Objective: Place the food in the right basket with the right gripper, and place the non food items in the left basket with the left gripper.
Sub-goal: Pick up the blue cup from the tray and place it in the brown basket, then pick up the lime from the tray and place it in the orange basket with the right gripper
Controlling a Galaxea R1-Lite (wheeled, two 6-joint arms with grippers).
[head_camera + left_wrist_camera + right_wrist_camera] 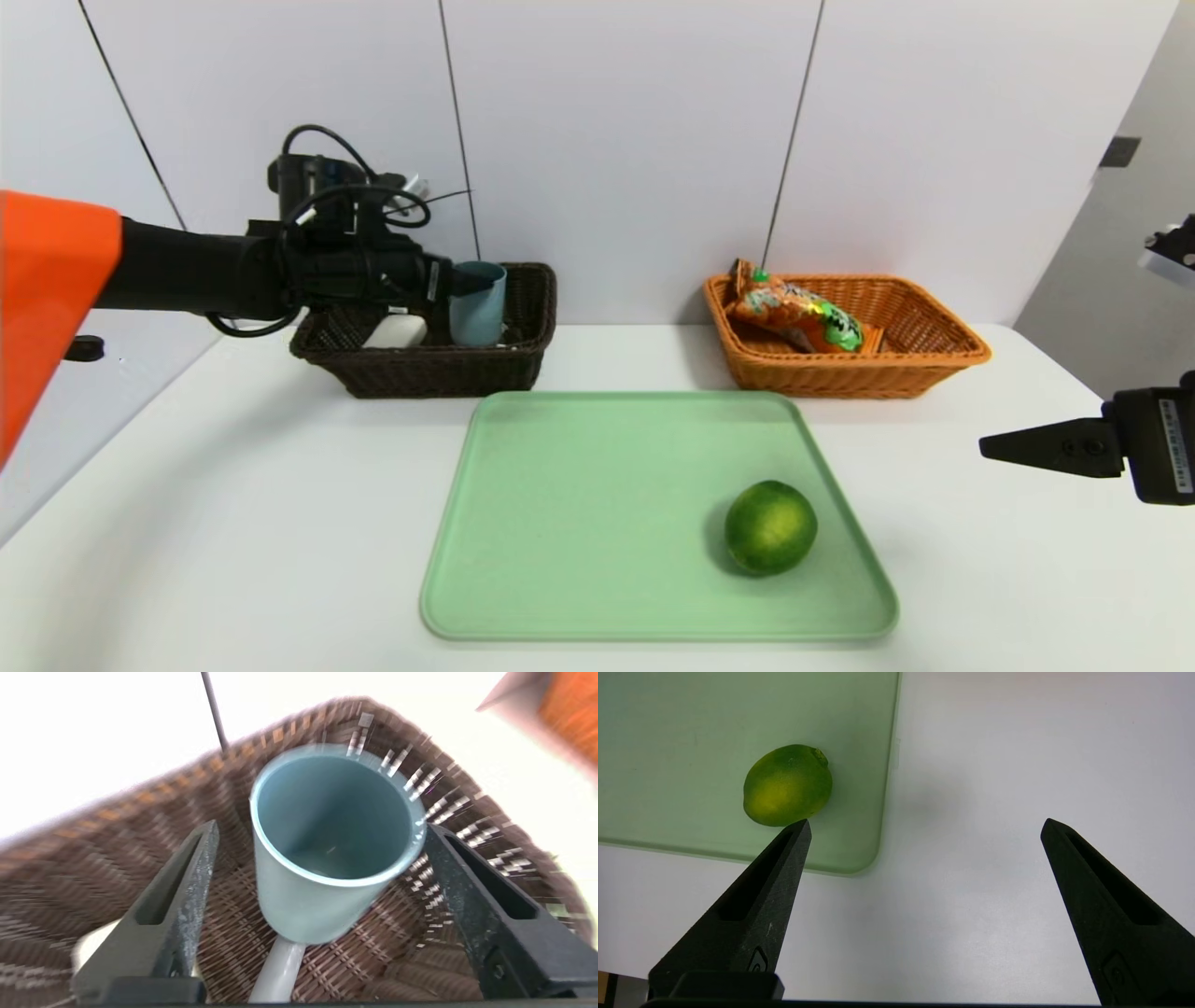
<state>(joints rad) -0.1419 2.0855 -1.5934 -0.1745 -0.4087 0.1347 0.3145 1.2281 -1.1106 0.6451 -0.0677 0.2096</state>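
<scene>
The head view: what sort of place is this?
Probably a robot test station rather than a home kitchen: a bare white table against plain white panels, with a green tray set centrally before two wicker baskets.

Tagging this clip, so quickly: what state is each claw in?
Left claw: open around the blue-grey cup, not gripping it.
Right claw: open, empty.
</scene>
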